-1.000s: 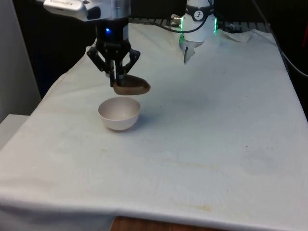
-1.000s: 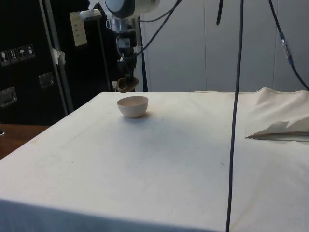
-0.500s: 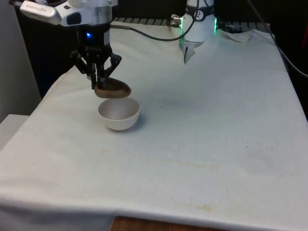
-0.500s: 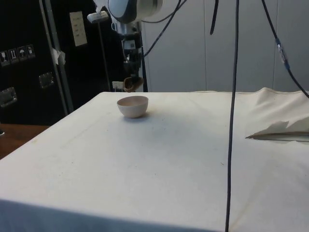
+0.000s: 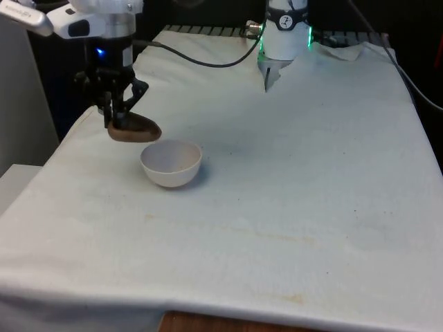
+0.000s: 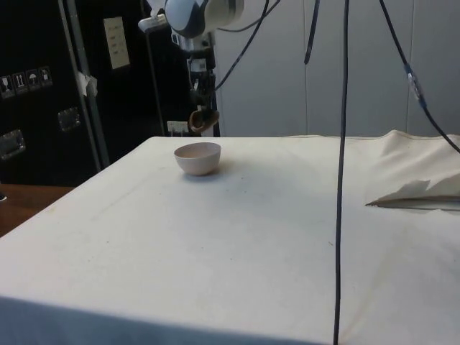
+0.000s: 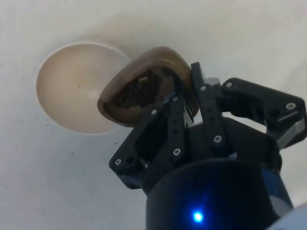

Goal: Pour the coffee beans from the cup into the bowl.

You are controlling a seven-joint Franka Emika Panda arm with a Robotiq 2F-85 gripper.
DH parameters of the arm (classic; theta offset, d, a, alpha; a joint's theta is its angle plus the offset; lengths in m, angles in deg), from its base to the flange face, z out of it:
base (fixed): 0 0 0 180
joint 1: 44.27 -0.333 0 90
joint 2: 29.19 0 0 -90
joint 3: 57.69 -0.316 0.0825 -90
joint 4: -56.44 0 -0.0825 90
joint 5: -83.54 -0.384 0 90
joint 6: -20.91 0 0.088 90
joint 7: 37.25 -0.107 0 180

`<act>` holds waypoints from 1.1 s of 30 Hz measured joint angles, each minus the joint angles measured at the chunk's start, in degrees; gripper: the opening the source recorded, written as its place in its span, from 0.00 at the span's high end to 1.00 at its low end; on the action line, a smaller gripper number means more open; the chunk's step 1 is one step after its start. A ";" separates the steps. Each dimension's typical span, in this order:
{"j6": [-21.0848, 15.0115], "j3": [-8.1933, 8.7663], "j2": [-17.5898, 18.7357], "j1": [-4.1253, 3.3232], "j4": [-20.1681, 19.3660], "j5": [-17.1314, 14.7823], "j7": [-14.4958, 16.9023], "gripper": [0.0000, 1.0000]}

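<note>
Brown wooden cup (image 5: 134, 129) is clamped by its rim between the closed fingers of the black gripper (image 5: 118, 116), held above the cloth just beside the white round bowl (image 5: 172, 162). Beans (image 7: 139, 89) are seen inside the cup; bowl appears empty, though faintly viewed. Pouring is judged not yet done.

No text, brand or number can be read. In the side view, a pale paper sheet (image 6: 115, 42) hangs on the dark cabinet (image 6: 43, 86), but its print is too small to read. Small white handling symbols (image 6: 25, 79) stand on the same cabinet, without readable words.
</note>
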 measured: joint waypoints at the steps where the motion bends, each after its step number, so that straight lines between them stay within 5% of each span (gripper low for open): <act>1: 0.06 0.23 0.00 0.00 0.11 0.00 0.17 1.00; 15: 1.15 1.66 -0.11 -0.63 1.72 0.97 0.17 1.00; 33: 1.32 1.66 -0.17 -3.27 1.26 11.80 -7.79 1.00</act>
